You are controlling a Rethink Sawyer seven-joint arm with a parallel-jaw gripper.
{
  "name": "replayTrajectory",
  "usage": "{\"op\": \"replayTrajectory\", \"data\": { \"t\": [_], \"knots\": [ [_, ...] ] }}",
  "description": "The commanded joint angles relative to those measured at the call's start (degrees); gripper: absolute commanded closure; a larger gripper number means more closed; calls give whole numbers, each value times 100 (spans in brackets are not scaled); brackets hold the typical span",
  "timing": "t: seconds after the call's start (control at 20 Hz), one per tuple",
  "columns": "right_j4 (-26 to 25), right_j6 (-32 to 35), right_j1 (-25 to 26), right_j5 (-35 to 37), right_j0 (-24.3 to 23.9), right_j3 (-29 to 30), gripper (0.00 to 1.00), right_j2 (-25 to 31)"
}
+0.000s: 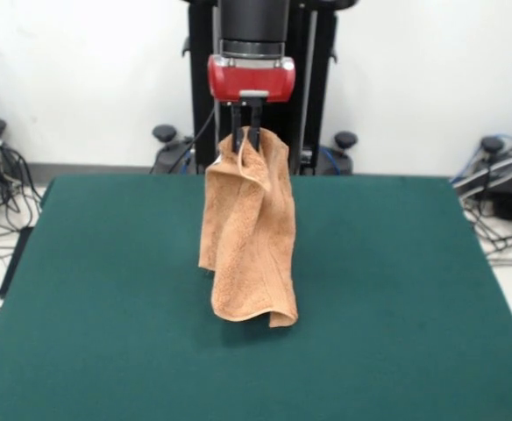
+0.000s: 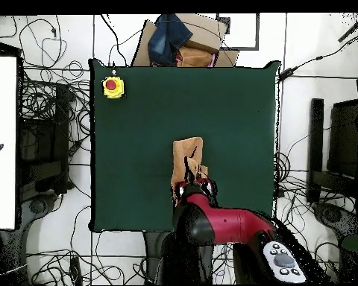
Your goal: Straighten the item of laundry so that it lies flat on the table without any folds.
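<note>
Towel suspended above desk centre, hanging in vertical folds, lower hem just above desk. Jaws of gripper clenched on towel's top edge. Lift step in hand; next: lower and drag to spread flat.

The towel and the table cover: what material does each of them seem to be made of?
The hand towel looks like terry cloth, soft and matte: its orange-tan surface is nubby and it hangs in limp folds from the end effector, with a hemmed lower edge. The table cover looks like dark green felt or a similar flat cloth: even, without shine or visible weave. The exact fabric of either cannot be told.
</note>
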Motion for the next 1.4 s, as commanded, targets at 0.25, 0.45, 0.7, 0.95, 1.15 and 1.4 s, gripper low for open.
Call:
{"op": "replayTrajectory", "data": {
  "t": [0.25,0.45,0.7,0.95,1.15,1.4],
  "knots": [
    [-309,537,51,305,37,7,100,503],
    [-309,499,62,367,-14,-49,100,575],
    [-322,487,68,367,-27,-53,100,531],
    [-300,473,49,391,36,-100,100,474],
    [-302,451,51,420,21,-133,100,457],
    [-339,386,46,498,-39,-168,100,463]
  ]
}}
